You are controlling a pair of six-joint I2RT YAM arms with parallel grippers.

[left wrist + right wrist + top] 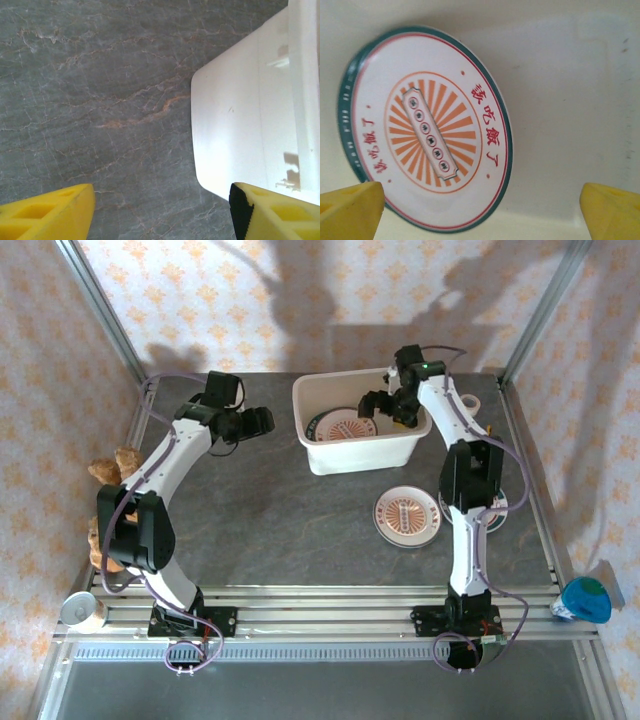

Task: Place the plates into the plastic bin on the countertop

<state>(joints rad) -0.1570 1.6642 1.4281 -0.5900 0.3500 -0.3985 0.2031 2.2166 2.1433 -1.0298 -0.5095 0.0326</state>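
**A:** What's not yet in?

**B:** On the countertop [270,510], plates [407,517] at five o'clock from the plastic bin [325,462]. A second plate [493,510] sits at four o'clock, half under the right arm [470,480].

**A:** And inside?

**B:** At least two lie flat. The right gripper [383,405] hangs over them, spread wide and empty. The left gripper [260,423] is at the bin's nine o'clock, spread too, holding nothing. Partway done, I'd judge.
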